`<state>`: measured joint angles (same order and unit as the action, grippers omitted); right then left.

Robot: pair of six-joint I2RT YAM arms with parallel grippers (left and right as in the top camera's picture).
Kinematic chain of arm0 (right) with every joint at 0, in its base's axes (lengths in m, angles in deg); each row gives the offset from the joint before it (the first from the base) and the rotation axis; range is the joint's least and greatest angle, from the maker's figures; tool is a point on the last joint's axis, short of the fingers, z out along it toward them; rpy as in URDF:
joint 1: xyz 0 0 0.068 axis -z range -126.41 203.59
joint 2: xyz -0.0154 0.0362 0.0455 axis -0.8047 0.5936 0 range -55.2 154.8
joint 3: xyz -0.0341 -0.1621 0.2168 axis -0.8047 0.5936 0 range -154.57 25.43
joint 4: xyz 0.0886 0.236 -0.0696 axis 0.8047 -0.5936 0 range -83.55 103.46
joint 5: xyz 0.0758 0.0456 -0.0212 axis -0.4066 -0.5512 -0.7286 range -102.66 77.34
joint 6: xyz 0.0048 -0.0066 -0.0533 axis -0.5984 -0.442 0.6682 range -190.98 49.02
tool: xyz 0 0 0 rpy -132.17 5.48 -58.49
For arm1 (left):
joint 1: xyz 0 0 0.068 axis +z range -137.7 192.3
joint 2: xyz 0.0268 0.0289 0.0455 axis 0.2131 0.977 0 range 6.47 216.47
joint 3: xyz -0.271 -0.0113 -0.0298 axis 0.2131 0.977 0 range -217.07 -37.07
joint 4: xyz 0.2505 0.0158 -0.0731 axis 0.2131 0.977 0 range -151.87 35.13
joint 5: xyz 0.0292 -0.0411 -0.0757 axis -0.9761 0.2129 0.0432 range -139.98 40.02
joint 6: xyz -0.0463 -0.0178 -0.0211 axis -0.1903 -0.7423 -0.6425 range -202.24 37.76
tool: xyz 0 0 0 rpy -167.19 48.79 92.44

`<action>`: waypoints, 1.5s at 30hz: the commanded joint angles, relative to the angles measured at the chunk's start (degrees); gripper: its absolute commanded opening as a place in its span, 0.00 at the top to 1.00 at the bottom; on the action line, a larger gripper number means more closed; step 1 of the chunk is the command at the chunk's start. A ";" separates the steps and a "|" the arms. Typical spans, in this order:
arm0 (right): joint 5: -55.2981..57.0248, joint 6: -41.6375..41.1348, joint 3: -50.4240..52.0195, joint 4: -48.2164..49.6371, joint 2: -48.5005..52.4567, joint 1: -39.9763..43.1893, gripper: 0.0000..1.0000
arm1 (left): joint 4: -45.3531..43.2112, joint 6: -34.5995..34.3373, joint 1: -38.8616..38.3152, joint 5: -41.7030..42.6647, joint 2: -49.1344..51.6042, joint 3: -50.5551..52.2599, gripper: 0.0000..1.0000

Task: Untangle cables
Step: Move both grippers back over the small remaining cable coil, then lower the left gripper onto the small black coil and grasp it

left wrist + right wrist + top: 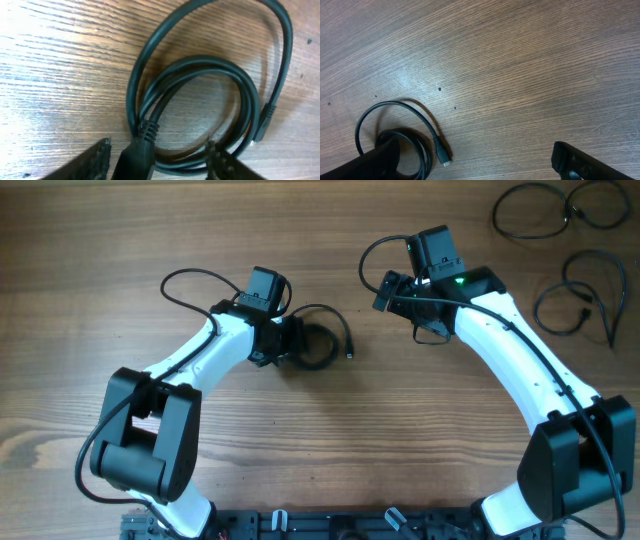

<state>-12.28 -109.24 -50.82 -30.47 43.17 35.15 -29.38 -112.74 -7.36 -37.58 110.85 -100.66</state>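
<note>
A black cable (318, 340) lies coiled in loose loops on the wooden table, left of centre. My left gripper (298, 342) is down at the coil's left side. In the left wrist view the left gripper (158, 145) is open, and the cable's large plug (136, 159) lies between the fingers, with the loops (200, 65) beyond. The cable's small connector (263, 122) lies at the right. My right gripper (383, 292) is to the coil's upper right, apart from it. In the right wrist view the right gripper (475, 162) is open and empty, with the small connector (444, 156) close to its left finger.
Two more black cables lie at the table's far right: one in two loops (545, 210) (600, 200) at the top edge and one (585, 295) below them. Each arm's own black wiring arcs beside its wrist. The robot base (330, 525) sits at the near edge.
</note>
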 commanded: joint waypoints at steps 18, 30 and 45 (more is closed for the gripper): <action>-0.22 1.25 0.26 -0.20 0.76 -0.35 0.00 | 2.62 0.02 -0.15 -1.14 0.61 -0.39 0.88; -0.22 1.22 0.26 -0.07 0.76 -0.35 0.00 | 8.59 0.02 -0.09 -1.14 -14.93 -0.39 0.88; -0.22 1.22 0.26 -0.07 0.81 -0.35 0.00 | -5.62 -12.46 0.09 -11.21 -1.75 -0.39 0.47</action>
<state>-12.45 -108.61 -50.82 -30.62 43.17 35.15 -33.78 -122.55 -7.36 -46.54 106.78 -100.66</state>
